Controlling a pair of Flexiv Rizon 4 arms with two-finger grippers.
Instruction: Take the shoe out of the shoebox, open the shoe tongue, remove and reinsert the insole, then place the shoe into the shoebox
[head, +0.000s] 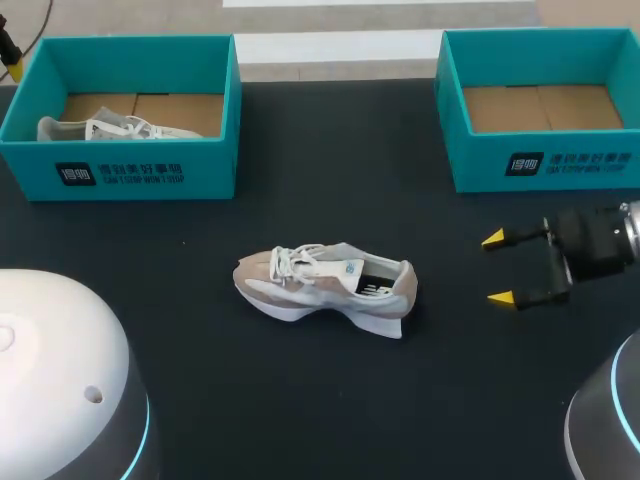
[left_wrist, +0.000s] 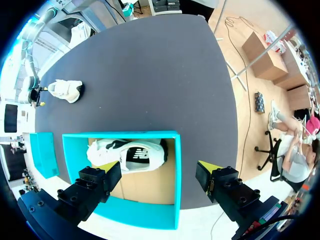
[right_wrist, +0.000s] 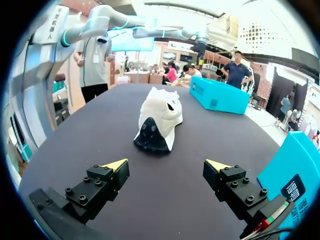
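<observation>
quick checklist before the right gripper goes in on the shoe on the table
1. Shoe out of its box, upright on its sole on the table: ok.
2. Right gripper open and apart from the shoe: ok.
3. Heel faces the right gripper, with bare table between them: ok.
4. Left gripper out of the way: ok, it is open above the left box, which holds a second shoe.
5. Tongue opened: cannot tell.
6. Right box free for the shoe: ok, only its cardboard floor shows.
</observation>
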